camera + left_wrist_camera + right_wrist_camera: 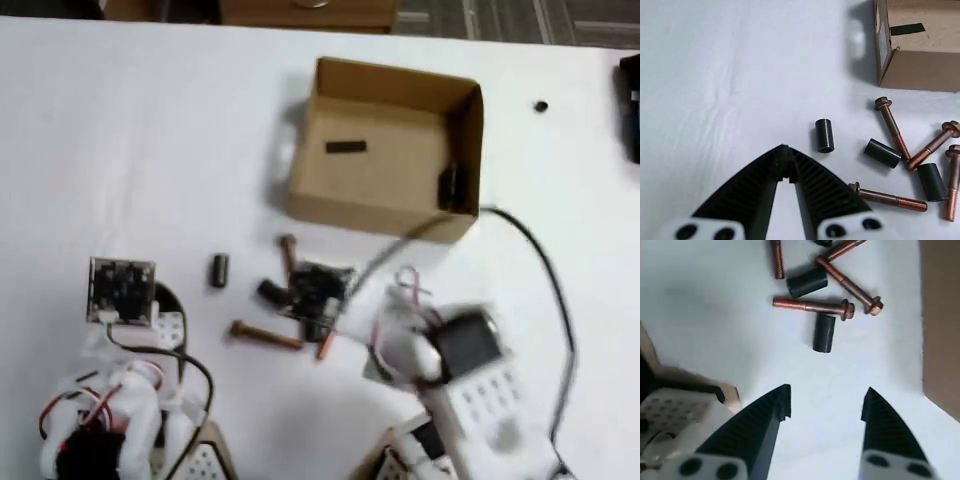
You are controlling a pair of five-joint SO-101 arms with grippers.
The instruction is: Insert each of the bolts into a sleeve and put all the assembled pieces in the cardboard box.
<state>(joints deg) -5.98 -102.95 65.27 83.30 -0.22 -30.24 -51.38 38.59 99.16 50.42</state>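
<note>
The open cardboard box (380, 150) stands at the back middle, with two dark pieces (345, 147) inside that I cannot identify. Several copper bolts (265, 335) and black sleeves (219, 270) lie loose on the white table in front of it. My left gripper (786, 155) is shut and empty, low over the table just short of a lone sleeve (824, 135); the bolts (892, 127) lie beyond it, beside the box (920, 65). My right gripper (826, 402) is open and empty, a short way from a sleeve (824, 332) and a bolt (812, 305).
The right arm (450, 350) hangs over the bolt pile, trailing a black cable (545, 270) past the box. A small black item (540, 106) lies at the back right. The box wall (940, 315) is close beside the right gripper. Both arm bases stand at the front edge.
</note>
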